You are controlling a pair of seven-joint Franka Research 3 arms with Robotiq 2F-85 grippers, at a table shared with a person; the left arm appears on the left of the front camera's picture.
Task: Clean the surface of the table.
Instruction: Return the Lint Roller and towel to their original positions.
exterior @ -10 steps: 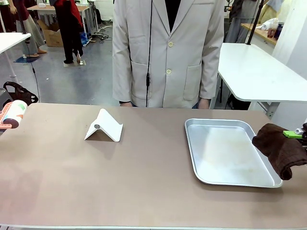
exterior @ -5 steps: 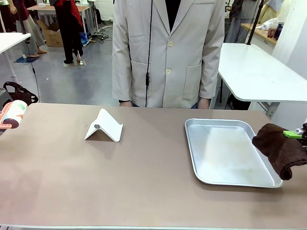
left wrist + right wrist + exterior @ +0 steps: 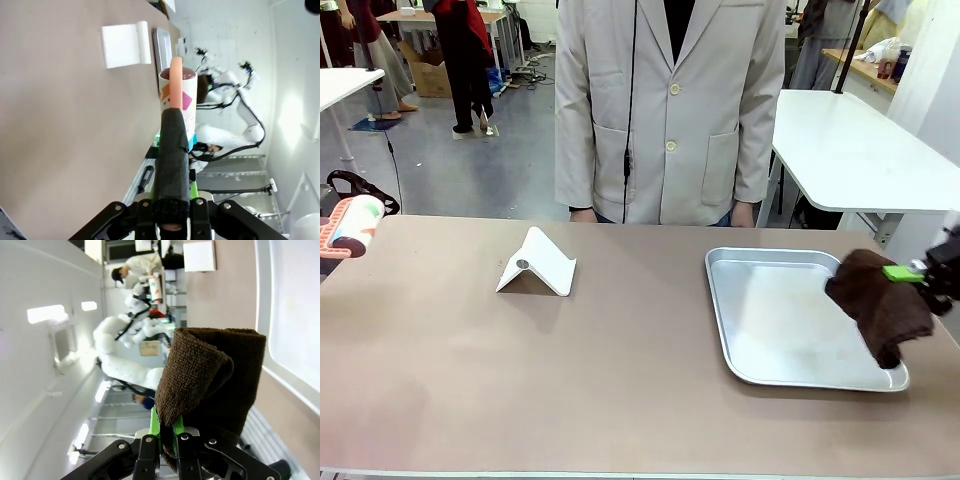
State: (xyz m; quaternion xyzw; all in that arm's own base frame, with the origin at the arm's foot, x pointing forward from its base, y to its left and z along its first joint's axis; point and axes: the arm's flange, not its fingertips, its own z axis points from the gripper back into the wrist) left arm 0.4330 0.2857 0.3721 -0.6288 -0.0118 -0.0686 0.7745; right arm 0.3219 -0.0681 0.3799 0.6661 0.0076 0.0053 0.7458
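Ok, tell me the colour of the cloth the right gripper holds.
Dark brown; the cloth shows best in the right wrist view.

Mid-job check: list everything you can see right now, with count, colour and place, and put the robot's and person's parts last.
table: one, taupe-brown, spans the view
tray: one, silver, table's right half
stand: one, white, folded, left of centre
cloth: one, dark brown, over the tray's right edge
mug: one, patterned, orange handle, far left edge
left end effector: shut on the mug's handle
right end effector: shut on the cloth
person: one, beige coat, far side
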